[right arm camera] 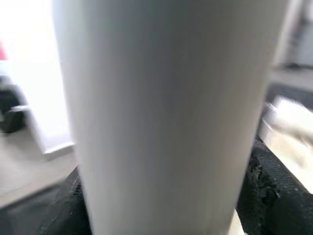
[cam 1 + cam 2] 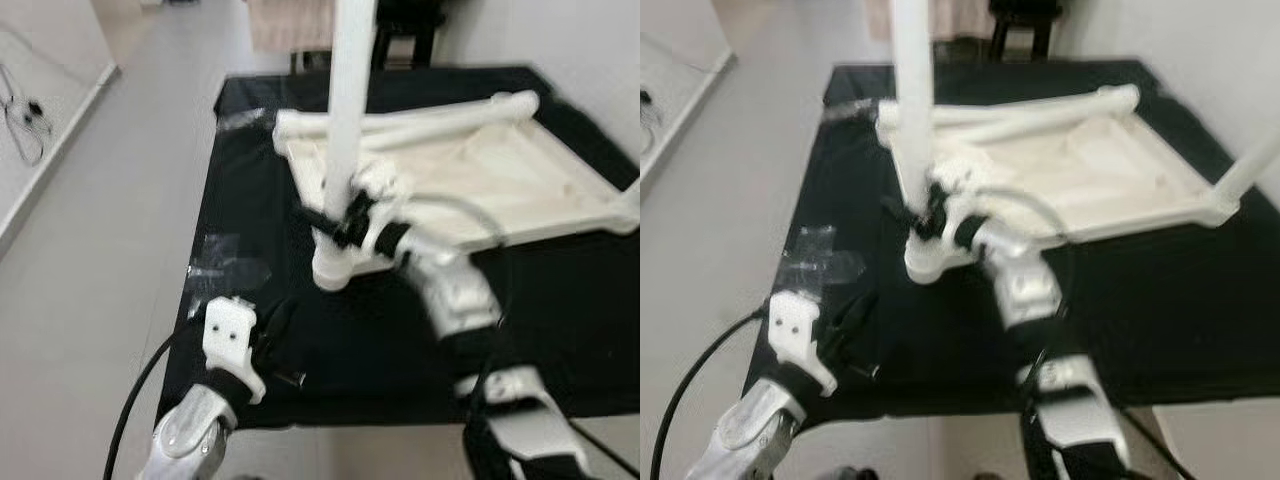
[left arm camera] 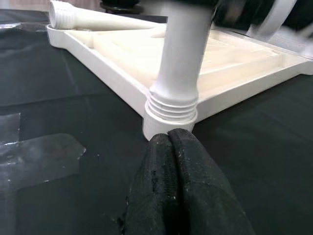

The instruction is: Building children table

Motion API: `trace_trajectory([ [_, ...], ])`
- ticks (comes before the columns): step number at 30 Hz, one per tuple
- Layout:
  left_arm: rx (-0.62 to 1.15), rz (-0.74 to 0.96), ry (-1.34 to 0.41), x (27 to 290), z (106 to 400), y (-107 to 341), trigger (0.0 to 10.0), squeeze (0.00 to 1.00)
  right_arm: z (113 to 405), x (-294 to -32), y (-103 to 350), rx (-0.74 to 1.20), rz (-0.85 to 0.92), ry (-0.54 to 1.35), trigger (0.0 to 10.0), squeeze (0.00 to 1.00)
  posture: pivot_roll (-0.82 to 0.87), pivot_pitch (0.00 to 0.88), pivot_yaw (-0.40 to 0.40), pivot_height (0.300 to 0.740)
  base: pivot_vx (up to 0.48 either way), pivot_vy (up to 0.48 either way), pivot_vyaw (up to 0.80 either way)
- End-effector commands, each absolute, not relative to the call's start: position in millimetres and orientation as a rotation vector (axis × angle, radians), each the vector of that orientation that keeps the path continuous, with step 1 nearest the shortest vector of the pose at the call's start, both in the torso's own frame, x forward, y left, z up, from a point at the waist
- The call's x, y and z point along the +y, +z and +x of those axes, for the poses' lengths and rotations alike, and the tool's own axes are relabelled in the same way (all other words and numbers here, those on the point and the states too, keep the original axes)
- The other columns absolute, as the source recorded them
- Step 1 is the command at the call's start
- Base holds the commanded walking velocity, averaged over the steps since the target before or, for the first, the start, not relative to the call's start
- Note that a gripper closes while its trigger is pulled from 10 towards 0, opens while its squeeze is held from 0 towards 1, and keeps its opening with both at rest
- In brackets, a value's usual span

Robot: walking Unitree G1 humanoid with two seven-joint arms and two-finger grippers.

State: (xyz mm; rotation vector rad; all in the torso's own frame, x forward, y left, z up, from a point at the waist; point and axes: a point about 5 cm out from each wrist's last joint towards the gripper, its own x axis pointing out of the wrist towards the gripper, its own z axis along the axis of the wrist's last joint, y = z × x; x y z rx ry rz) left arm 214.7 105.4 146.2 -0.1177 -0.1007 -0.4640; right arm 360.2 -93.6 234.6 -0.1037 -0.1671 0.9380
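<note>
While the left gripper [image 2: 283,345] rests low on the black cloth [image 2: 560,310] with its fingers [image 3: 181,196] pressed together, the upright white leg [image 2: 345,120] stands just ahead of it, screwed into the near corner of the upturned tabletop [image 2: 500,170]. Right of that, the right gripper [image 2: 335,222] pinches the leg just above the socket. Another leg [image 2: 410,120] lies loose across the tabletop beyond.

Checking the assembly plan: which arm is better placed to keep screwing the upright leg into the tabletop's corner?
Right, probably. The right gripper is shut on the upright leg just above its threaded corner socket on the tabletop. The left gripper is shut, empty, low near that corner.
</note>
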Motion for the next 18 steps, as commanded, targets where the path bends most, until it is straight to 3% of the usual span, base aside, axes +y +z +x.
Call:
trace_trajectory([
  [1, -0.083, -0.121, -0.458, 105.8, 214.0, 143.2, 10.0, 0.0, 355.8, -88.1, 235.1, -0.158, -0.108, 1.073, 10.0, 0.0, 0.1, 0.141, -0.018, 0.74, 0.0, 0.0, 0.0],
  [5, -0.082, -0.12, -0.457, 106.1, 214.2, 143.4, 10.0, 0.0, 356.5, -86.7, 231.9, -0.125, -0.179, 1.195, 10.0, 0.0, 0.1, 0.141, -0.014, 0.74, 0.0, 0.0, 0.0],
  [6, -0.082, -0.119, -0.457, 106.0, 214.3, 143.5, 10.0, 0.0, 359.5, -86.5, 231.0, -0.113, -0.172, 1.213, 8.3, 0.0, 0.11, 0.142, -0.016, 0.74, 0.0, 0.0, 0.0],
  [8, -0.081, -0.118, -0.457, 105.9, 214.4, 143.6, 10.0, 0.0, 361.5, -86.4, 230.7, -0.107, -0.164, 1.221, 8.3, 0.0, 0.11, 0.142, -0.016, 0.74, 0.0, 0.0, 0.0],
  [9, -0.081, -0.116, -0.457, 105.9, 214.3, 143.7, 10.0, 0.0, 363.2, -85.8, 231.4, -0.107, -0.139, 1.232, 2.0, 0.0, 0.11, 0.143, -0.014, 0.74, 0.0, 0.0, 0.0],
  [10, -0.081, -0.116, -0.457, 105.9, 214.3, 143.7, 10.0, 0.0, 363.2, -85.8, 231.4, -0.107, -0.139, 1.232, 2.0, 0.0, 0.11, 0.143, -0.014, 0.74, 0.0, 0.0, 0.0],
  [11, -0.08, -0.115, -0.457, 105.8, 214.2, 143.6, 10.0, 0.0, 364.2, -85.0, 231.2, -0.108, -0.133, 1.239, 0.0, 0.0, 0.11, 0.143, -0.015, 0.74, 0.0, 0.0, 0.0],
  [18, -0.078, -0.114, -0.458, 105.4, 213.5, 144.0, 10.0, 0.0, 364.8, -89.4, 229.8, -0.1, -0.128, 1.268, 0.0, 0.0, 0.11, 0.149, -0.015, 0.74, 0.0, 0.0, 0.0],
])
